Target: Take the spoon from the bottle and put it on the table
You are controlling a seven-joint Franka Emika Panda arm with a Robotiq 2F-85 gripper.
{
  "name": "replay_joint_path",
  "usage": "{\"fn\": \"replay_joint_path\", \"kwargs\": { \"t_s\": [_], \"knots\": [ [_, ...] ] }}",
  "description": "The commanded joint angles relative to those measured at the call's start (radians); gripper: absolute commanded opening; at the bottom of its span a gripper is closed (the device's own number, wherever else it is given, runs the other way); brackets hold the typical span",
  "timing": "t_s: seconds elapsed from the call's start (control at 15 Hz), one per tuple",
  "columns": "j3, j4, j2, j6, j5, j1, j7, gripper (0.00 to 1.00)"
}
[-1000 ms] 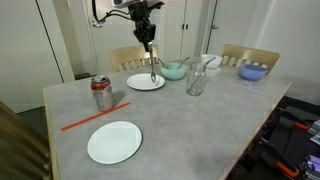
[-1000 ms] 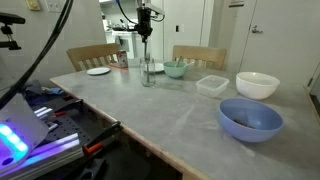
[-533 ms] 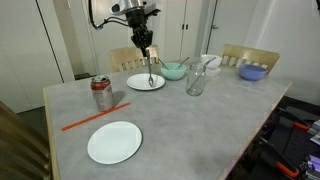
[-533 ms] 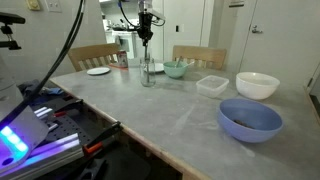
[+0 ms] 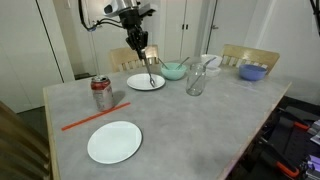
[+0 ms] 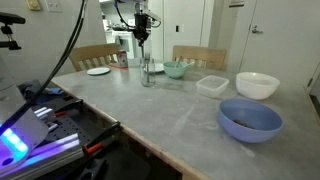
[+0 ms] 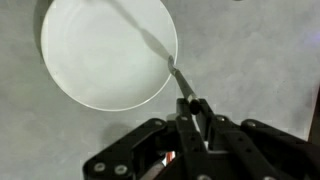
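My gripper (image 5: pixel 139 47) is shut on the handle of the slim metal spoon (image 5: pixel 149 68). The spoon hangs down, its bowl just above the far white plate (image 5: pixel 145 82). In the wrist view the jaws (image 7: pixel 191 108) clamp the spoon handle (image 7: pixel 180 80), which reaches out over the white plate (image 7: pixel 100 50). The clear glass bottle (image 5: pixel 195 80) stands upright and apart from the spoon, off to the side of the plate. It also shows in an exterior view (image 6: pixel 148 72), below the gripper (image 6: pixel 142 30). The speckled grey table (image 5: pixel 200 125) lies underneath.
A red soda can (image 5: pixel 101 93), an orange-red stick (image 5: pixel 95 117) and a second white plate (image 5: pixel 114 142) sit towards one end. A teal bowl (image 5: pixel 173 71), a blue bowl (image 6: pixel 250 118), a white bowl (image 6: pixel 257 85) and a clear tub (image 6: pixel 212 85) stand elsewhere. Chairs line the far edge.
My gripper has carried the spoon sideways, further from the glass bottle and over the far white plate. Nothing else has moved.
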Motion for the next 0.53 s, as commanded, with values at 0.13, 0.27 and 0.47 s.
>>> {"fn": "replay_joint_path", "kwargs": {
  "t_s": [0.13,0.27,0.47],
  "knots": [
    [0.001,0.083,0.023,-0.092,-0.007,0.067,0.015,0.04],
    [0.001,0.098,0.028,-0.105,-0.007,0.086,0.010,0.04],
    [-0.003,0.109,0.041,-0.112,-0.008,0.099,0.001,0.04]
  ]
}}
